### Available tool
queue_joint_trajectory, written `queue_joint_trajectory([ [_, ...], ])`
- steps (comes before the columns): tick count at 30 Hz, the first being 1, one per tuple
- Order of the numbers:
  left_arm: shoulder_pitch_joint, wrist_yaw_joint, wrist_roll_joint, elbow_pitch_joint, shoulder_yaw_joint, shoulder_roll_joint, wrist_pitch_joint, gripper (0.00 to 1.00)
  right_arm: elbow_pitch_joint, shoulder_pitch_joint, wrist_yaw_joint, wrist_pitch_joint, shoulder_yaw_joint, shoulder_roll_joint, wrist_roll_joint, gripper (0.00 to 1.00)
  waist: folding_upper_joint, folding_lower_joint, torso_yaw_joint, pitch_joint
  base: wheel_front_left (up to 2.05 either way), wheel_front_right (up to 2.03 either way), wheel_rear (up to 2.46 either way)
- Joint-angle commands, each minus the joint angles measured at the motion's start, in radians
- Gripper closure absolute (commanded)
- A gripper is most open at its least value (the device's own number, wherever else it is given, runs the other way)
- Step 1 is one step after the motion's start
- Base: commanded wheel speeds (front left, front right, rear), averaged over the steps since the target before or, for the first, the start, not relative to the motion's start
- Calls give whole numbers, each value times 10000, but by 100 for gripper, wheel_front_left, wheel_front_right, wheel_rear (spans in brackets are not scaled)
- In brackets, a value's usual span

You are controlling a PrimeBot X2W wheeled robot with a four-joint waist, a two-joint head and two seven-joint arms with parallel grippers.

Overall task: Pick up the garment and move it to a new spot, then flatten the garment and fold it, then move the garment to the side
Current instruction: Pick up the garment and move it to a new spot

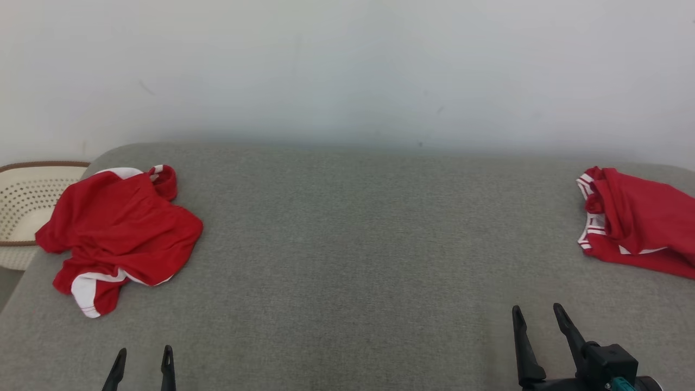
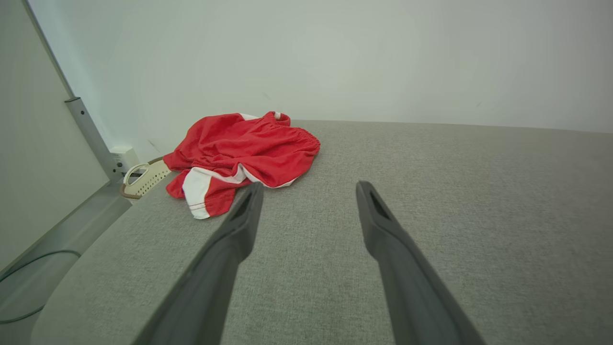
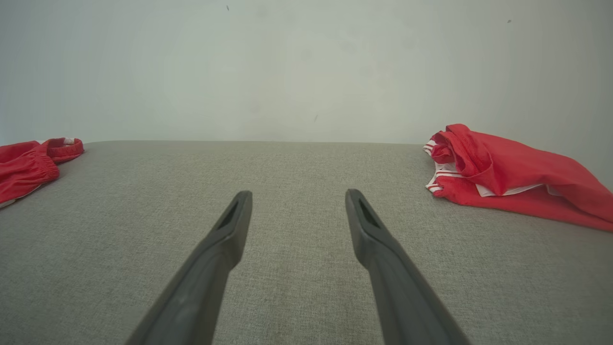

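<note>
A crumpled red garment with white trim [image 1: 117, 233] lies at the left end of the grey padded surface [image 1: 347, 260]; in the left wrist view this garment [image 2: 242, 155] sits just beyond my left fingertips. Another red garment with white stripes [image 1: 635, 220] lies at the right edge, and the right wrist view has it [image 3: 512, 175] off to the right. My left gripper [image 1: 144, 355] is open near the front edge at lower left, holding nothing. My right gripper [image 1: 537, 315] stands open at lower right, also holding nothing, well short of the right garment.
A cream perforated basket with a brown rim [image 1: 27, 206] stands off the surface's left end, partly behind the left garment. A pale wall [image 1: 347, 70] runs along the back. The wide middle of the grey surface lies between the two garments.
</note>
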Motion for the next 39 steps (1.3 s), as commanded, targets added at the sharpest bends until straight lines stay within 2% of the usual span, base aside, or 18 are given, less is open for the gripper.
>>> queue_joint_trajectory([
  [1,-22,37,-34,58,-7,74,-64,0,25,143,-10,-3,-24,-16,40,0,0,0,605,35,0,0,0],
  [12,280,246,-172,-21,234,228,-7,0,178,139,-10,-74,123,6,229,0,0,0,2405,1,0,0,0],
  [20,287,298,-308,-113,339,383,15,0,321,9,-10,-175,323,45,305,0,0,0,3388,43,0,0,0],
  [29,421,352,-377,-227,353,481,78,0,479,-86,-10,-272,402,67,347,0,0,0,4040,-36,0,0,0],
  [39,509,445,-421,-359,363,533,134,0,680,-162,-10,-335,525,88,444,0,0,0,4151,-127,0,0,0],
])
